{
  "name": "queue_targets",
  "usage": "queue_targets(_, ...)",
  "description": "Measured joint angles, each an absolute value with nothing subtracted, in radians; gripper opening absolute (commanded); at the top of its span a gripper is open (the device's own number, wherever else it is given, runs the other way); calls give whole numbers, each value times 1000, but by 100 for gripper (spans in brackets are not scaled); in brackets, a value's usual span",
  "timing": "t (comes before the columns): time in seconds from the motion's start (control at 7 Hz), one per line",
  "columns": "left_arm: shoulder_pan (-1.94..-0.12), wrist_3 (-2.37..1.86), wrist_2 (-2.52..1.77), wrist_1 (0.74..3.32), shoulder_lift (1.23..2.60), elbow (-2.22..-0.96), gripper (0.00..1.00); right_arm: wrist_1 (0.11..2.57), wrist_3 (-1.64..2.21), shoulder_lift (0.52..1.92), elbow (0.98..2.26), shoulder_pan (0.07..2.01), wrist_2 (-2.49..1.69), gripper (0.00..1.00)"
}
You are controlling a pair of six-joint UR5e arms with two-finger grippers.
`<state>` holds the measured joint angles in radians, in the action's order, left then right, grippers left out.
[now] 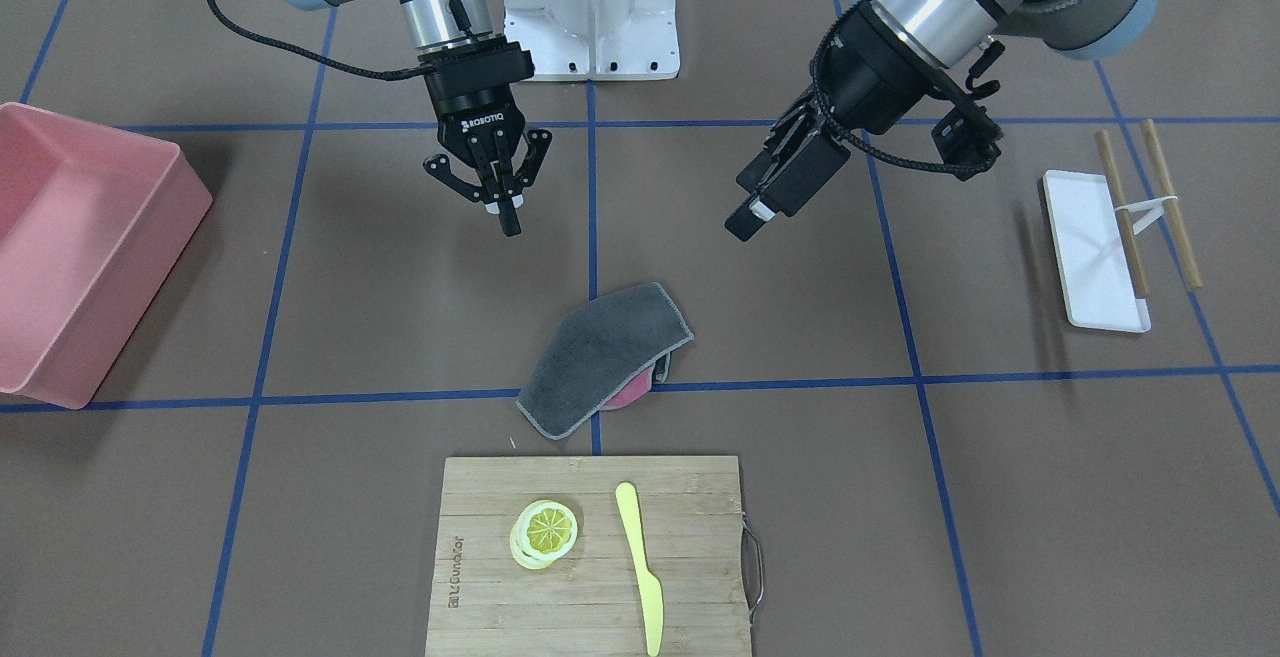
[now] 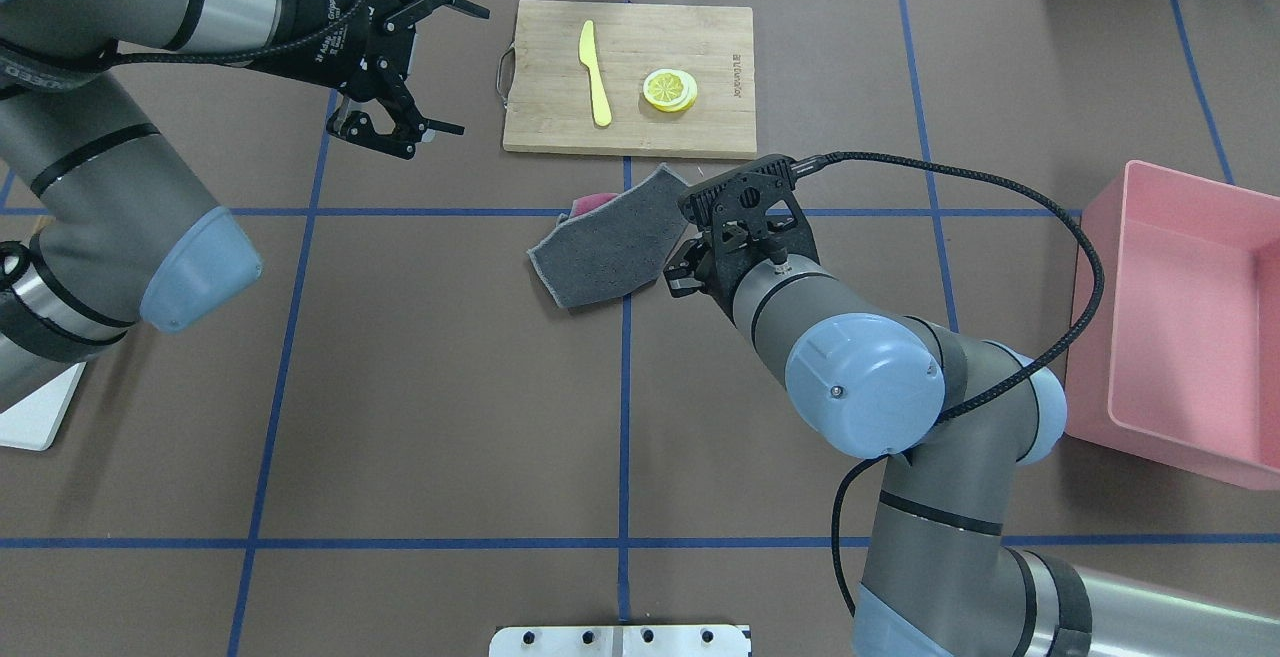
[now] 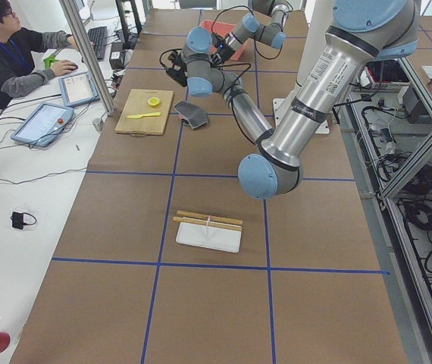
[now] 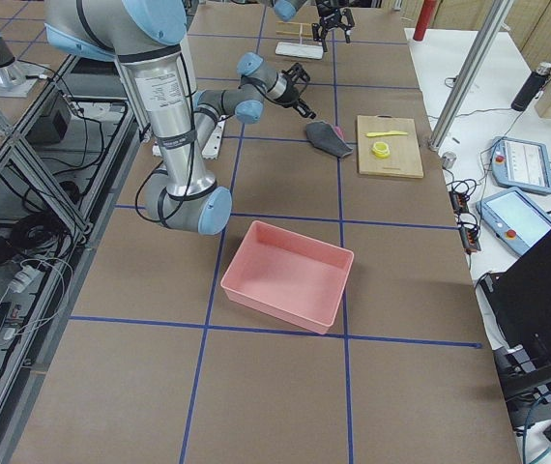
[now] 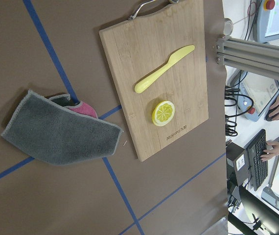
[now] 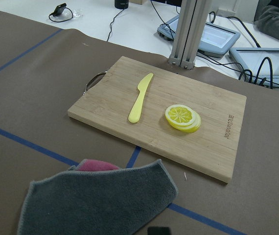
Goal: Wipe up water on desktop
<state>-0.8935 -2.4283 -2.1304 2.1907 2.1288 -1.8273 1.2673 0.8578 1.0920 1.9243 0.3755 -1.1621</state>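
Nearest sits a cutting board [image 1: 590, 557]; at its twelve o'clock a gray cloth [image 1: 600, 357] lies, likely for wiping, right pincer [image 1: 508, 222] clenched beside it, left pincer [image 2: 460, 69] released.

You had the bamboo cutting board [image 1: 590, 577] lying flat, its metal handle [image 1: 753, 572] at one short end. On it the yellow knife [image 1: 640, 567] lay near the stacked lemon slices [image 1: 545, 532], not touching. The pink bin [image 1: 145, 257] sat well apart. One of your two wooden sticks [image 1: 1122, 212] crossed the white tray [image 1: 1085, 247].
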Motion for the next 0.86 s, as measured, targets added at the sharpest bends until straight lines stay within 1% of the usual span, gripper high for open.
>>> queue_targets(0.14, -922, -2365, -2181, 2190, 2111, -1829, 98, 1289, 880, 1087, 1921, 386, -1185, 86)
queue_targets(0.29, -988, -2259, -2267, 2186, 2086, -1827, 98, 1307, 897, 1082, 1920, 401, -1212, 96)
queue_targets(0.43, -1075, -2109, -2364, 2171, 2056, -1823, 98, 1339, 904, 1064, 1913, 413, -1226, 98)
queue_targets(0.71, -1244, -1727, -2501, 2065, 1994, -1823, 98, 1404, 919, 1012, 1880, 428, -1234, 98)
queue_targets(0.86, -1317, -1486, -2522, 2010, 1941, -1827, 98, 1413, 945, 1001, 1866, 436, -1236, 98)
